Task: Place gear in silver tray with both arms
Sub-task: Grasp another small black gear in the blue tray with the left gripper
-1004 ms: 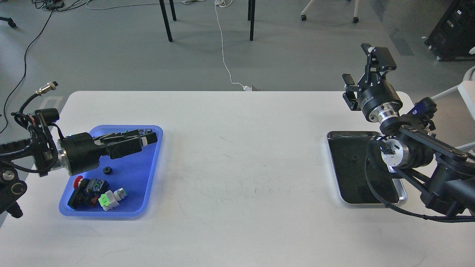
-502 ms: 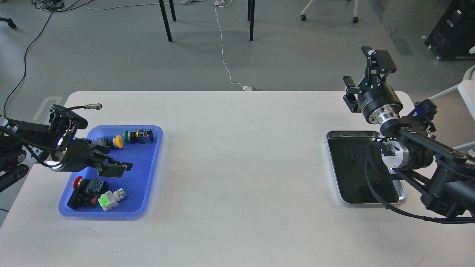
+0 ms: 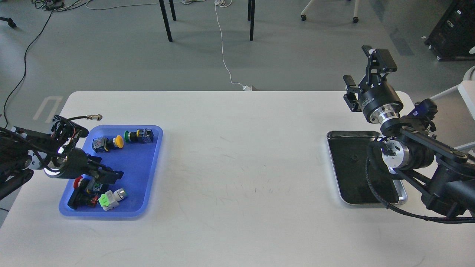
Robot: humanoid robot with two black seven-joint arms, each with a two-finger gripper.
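Left end effector (image 3: 113, 174) has dropped from the blue tray's (image 3: 148, 193) middle toward its 7 o'clock corner, over the spot where the small black gear lay; gear now hidden, probably under or between the fingers, so grasp likely underway. Opening not readable, cannot tell. Bench (image 3: 237, 167) otherwise unchanged. Silver tray (image 3: 330, 163) sits at the bench's 3 o'clock side, long axis running 12 to 6, holds nothing obvious, one faint speck. Right end effector (image 3: 362, 76) unmoved beyond the tray's 12 o'clock end, fingers spread wide, pointing up, empty.
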